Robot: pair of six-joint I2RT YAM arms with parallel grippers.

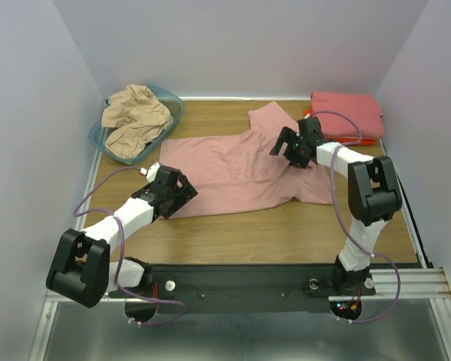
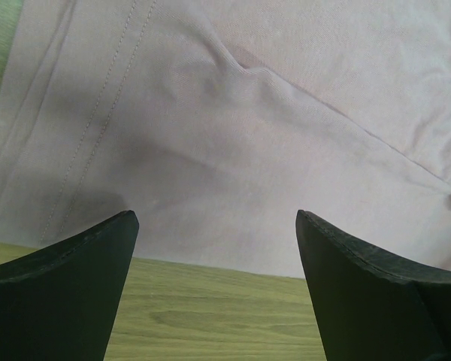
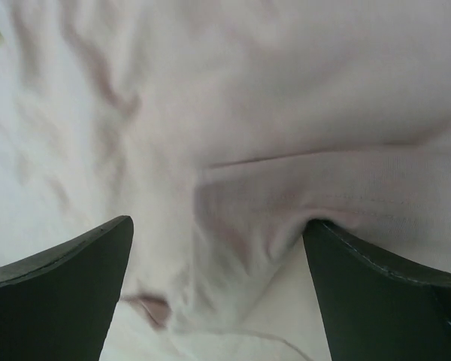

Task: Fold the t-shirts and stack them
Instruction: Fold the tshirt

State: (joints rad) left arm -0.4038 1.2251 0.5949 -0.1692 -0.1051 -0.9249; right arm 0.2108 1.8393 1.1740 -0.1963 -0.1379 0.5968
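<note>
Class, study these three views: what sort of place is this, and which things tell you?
Probably a robotics lab test cell, not a home: plain pale walls box in a wooden table, two robot arms are mounted on a metal rail, and a dusty pink t-shirt lies staged near a teal basket.

My left fingers (image 2: 60, 293) are matt black plastic with a faintly grainy skin, and my right fingers (image 3: 60, 293) look the same. The pink shirt (image 1: 225, 169) is soft, matt cotton knit with stitched hems. The tan shirt (image 1: 135, 120) is duller, rumpled cloth. The basket (image 1: 175, 107) is glossy translucent plastic. The coral shirt (image 1: 346, 113) is smooth cloth. The counter (image 1: 286, 226) is satin wood-grain, and its rail (image 1: 413, 280) is brushed metal.
</note>
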